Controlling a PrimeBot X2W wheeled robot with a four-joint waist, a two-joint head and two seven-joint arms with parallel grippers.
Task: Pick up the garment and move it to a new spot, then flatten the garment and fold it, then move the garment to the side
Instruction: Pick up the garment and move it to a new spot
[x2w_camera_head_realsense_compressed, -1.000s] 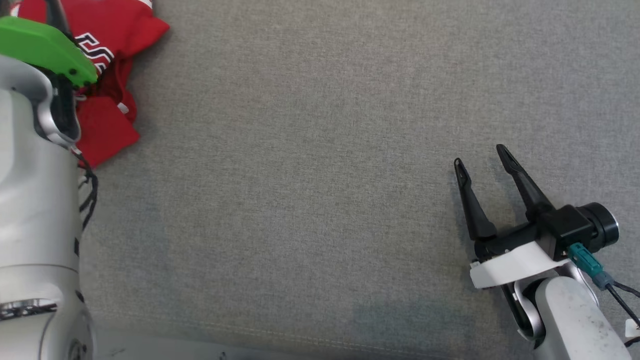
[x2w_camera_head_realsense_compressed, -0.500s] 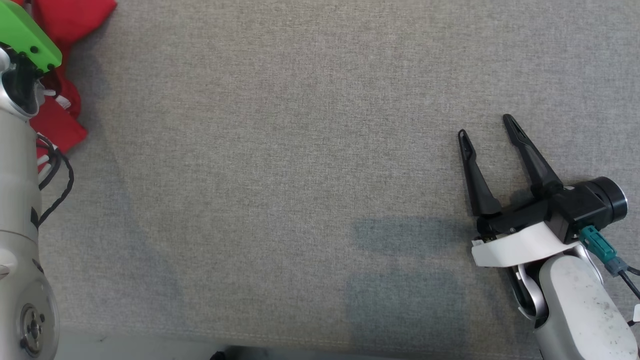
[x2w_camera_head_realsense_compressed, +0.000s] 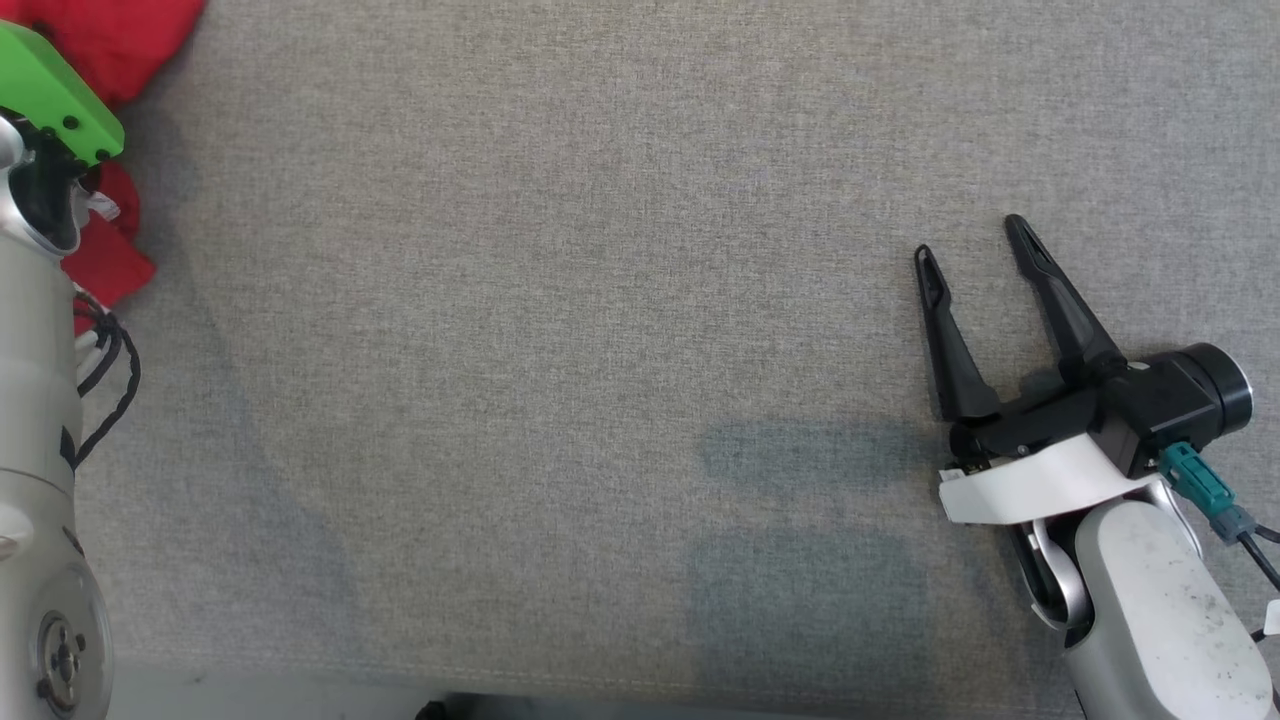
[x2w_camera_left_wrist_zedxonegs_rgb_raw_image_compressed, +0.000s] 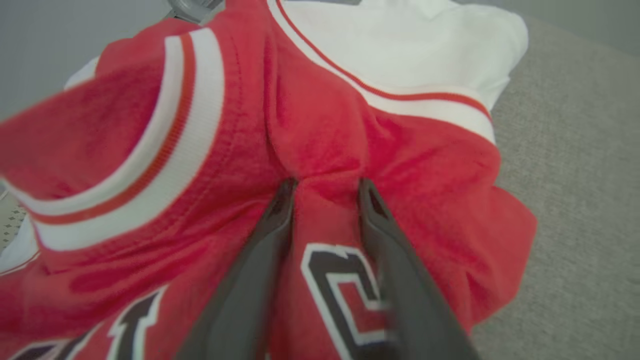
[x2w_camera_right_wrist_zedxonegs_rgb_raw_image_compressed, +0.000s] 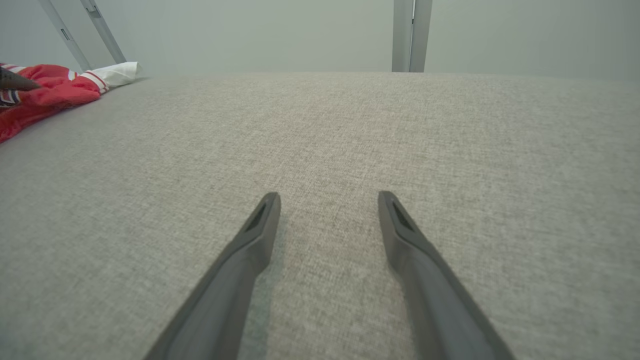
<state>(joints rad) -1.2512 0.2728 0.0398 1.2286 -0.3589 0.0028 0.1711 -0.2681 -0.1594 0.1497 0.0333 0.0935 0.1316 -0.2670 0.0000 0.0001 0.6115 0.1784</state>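
Red garment (x2w_camera_head_realsense_compressed: 140, 35) bunched in the far upper left corner of the head view, partly hidden behind the green cover (x2w_camera_head_realsense_compressed: 55, 95) of the silver left arm (x2w_camera_head_realsense_compressed: 35, 420).

In the left wrist view, garment (x2w_camera_left_wrist_zedxonegs_rgb_raw_image_compressed: 325, 135) across almost the whole frame: crumpled red cloth, white panel (x2w_camera_left_wrist_zedxonegs_rgb_raw_image_compressed: 400, 45) at the top, red-and-white striped trim (x2w_camera_left_wrist_zedxonegs_rgb_raw_image_compressed: 170, 145) at the left, black letters edged in white (x2w_camera_left_wrist_zedxonegs_rgb_raw_image_compressed: 345, 290) near the bottom. Left gripper (x2w_camera_left_wrist_zedxonegs_rgb_raw_image_compressed: 326, 186) at centre, both dark fingers (x2w_camera_left_wrist_zedxonegs_rgb_raw_image_compressed: 247, 280) pressed into the red cloth, jaws partly narrowed, a puckered ridge of fabric between the tips. Cannot tell whether clamped firmly on that ridge or only touching it. Grey desk (x2w_camera_left_wrist_zedxonegs_rgb_raw_image_compressed: 575, 200) down the right side of that frame, under the garment.

Right gripper (x2w_camera_head_realsense_compressed: 968, 235) at the middle right of the head view, well apart from the garment, fingers pointing toward the top of the frame and leaning slightly left, jaws spread wide, nothing between them. Teal connector (x2w_camera_head_realsense_compressed: 1195, 480) at its wrist near the right edge. Bare grey woven desk (x2w_camera_head_realsense_compressed: 560, 300) across the rest of the view, soft shadows at lower centre.

In the right wrist view, right gripper (x2w_camera_right_wrist_zedxonegs_rgb_raw_image_compressed: 327, 195) wide open and empty, low over the desk (x2w_camera_right_wrist_zedxonegs_rgb_raw_image_compressed: 320, 125). Garment (x2w_camera_right_wrist_zedxonegs_rgb_raw_image_compressed: 50, 92) far off at the upper left, red with a white fold, a dark fingertip (x2w_camera_right_wrist_zedxonegs_rgb_raw_image_compressed: 12, 81) of the left gripper against it at the left edge. Upright metal post (x2w_camera_right_wrist_zedxonegs_rgb_raw_image_compressed: 412, 35) at the top right of centre and slanted struts (x2w_camera_right_wrist_zedxonegs_rgb_raw_image_compressed: 103, 31) at the top left, beyond the desk's far edge.
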